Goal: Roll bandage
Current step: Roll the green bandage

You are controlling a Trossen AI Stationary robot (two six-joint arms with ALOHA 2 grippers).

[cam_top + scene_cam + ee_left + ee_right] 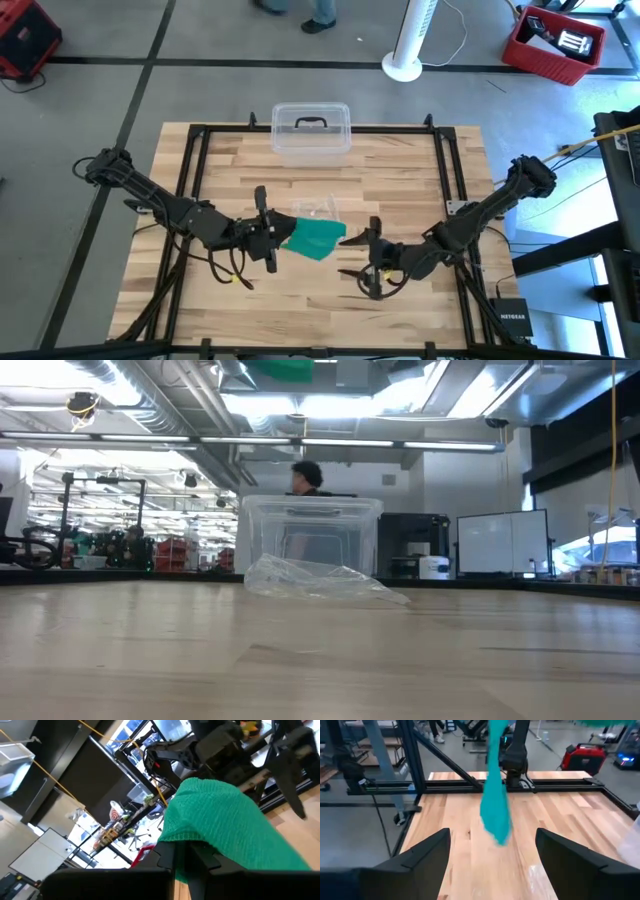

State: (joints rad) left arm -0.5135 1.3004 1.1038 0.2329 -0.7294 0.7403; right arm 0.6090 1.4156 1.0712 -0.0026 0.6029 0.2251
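High view: left gripper point(272, 240) pinches the teal bandage point(316, 239), dangling above the table point(420, 180); right gripper point(364, 266) gapes empty nearby, likely needing to regrasp the loose end before rolling.

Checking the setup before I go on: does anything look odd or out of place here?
The bandage is unrolled, pinched by the left gripper and hanging above the table; the right gripper stands open beside it. A crinkled plastic wrapper lies loose before the clear box.

The bandage point(496, 802) is motion-blurred in the right wrist view, its upper end cut off.
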